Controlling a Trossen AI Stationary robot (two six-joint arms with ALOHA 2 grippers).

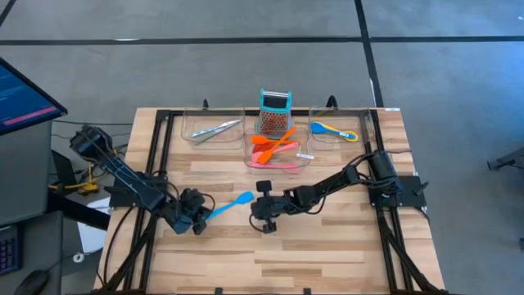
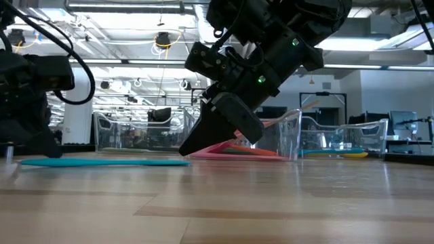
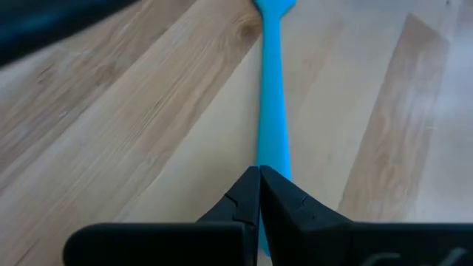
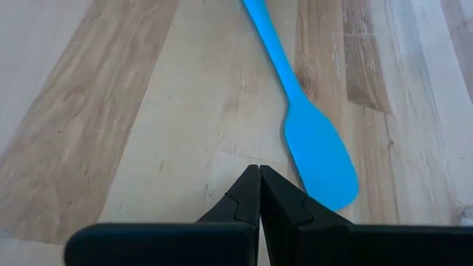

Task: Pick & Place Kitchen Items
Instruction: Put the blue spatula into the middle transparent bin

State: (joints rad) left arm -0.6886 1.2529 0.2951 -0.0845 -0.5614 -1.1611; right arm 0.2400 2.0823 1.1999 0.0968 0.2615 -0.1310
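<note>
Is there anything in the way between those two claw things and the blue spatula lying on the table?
Nothing visible. The blue spatula lies flat on the bare wooden table. The left end effector, shut, sits right at its handle end; the right end effector, also shut, is just beside its blade, with only open wood between.

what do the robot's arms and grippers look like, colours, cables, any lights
Both arms are matte black with chunky jointed links, and black cables loop alongside them. The left gripper and the right gripper each end in two dark, wedge-shaped fingers that taper to a point. In the low view the right arm's wrist housing shows small green indicator lights.
</note>
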